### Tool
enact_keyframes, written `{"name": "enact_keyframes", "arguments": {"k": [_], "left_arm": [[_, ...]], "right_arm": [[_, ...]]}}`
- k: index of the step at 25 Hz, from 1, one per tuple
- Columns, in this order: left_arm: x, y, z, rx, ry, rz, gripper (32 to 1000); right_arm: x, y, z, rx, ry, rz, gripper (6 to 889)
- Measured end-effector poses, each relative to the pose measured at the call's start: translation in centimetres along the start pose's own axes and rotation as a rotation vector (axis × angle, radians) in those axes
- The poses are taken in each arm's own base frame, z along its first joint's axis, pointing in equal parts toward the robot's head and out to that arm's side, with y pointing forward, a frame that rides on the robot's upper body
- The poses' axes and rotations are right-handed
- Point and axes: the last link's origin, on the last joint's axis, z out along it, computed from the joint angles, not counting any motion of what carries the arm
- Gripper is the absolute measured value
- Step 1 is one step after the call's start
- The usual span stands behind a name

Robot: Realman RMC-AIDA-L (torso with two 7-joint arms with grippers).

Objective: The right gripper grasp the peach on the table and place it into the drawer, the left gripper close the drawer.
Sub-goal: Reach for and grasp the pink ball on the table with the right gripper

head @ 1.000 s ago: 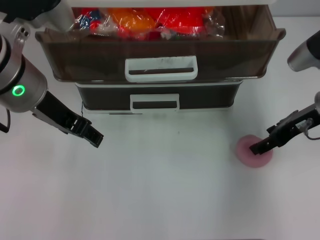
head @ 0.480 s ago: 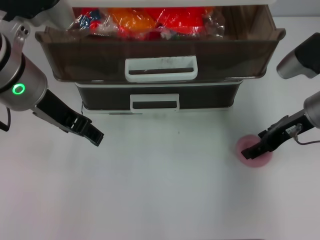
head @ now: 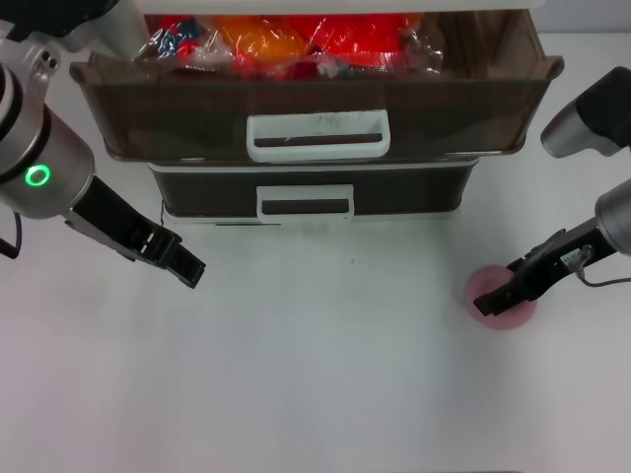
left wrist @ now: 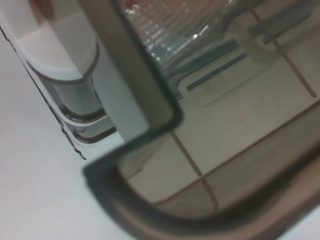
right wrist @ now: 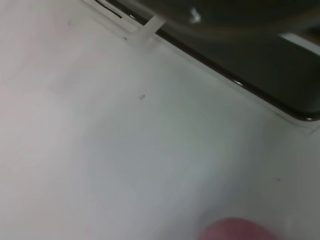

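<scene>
The right claw [head: 496, 303] lies low over the peach [head: 501, 296], its black fingers reaching in from the robot's right and crossing the pink top of the fruit. The fingertips overlap the peach in the head view, but whether they are spread around it or pressed together cannot be told from that angle, nor is it clear that they actually touch the skin. The right wrist view shows a rounded pink edge of the peach [right wrist: 235, 230] against the white table [right wrist: 125, 160].

The peach sits on the table [head: 325, 374] to the robot's right, well in front of the drawer [head: 315, 108] and apart from it. It is round and slightly flattened, resting on its broad side, so it has no clear long axis; its flat face looks upward.

The drawer is pulled out, its white loop handle [head: 317, 135] facing the robot, with red and orange packets [head: 296, 39] inside. A lower drawer [head: 306, 192] is beneath it.

The left claw [head: 187, 271] hangs above the table to the robot's left, near the lower drawer's corner, holding nothing; its fingers look close together.

Compared with half a second ago, the right claw has hardly shifted over the peach, its upper arm has edged slightly, and the peach, drawer and left claw remain where they were.
</scene>
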Motion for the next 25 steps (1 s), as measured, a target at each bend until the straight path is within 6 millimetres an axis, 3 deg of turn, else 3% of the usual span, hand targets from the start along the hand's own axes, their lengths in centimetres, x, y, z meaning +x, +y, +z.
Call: {"name": "enact_keyframes", "arguments": {"k": [16,19,25], "left_arm": [[0.03,-0.03,-0.04,0.000,0.002,-0.002,816],[-0.01,-0.05,-0.02,0.000,0.001,-0.003,816],[-0.04,-0.05,0.00,0.000,0.000,-0.003,816]], "right_arm": [[0.02,-0.05,0.18,0.015,0.011,-0.012,750],[0.00,-0.09,0.10,0.016,0.004,-0.012,548],[0.01,-0.06,0.12,0.016,0.006,-0.017,315]]}}
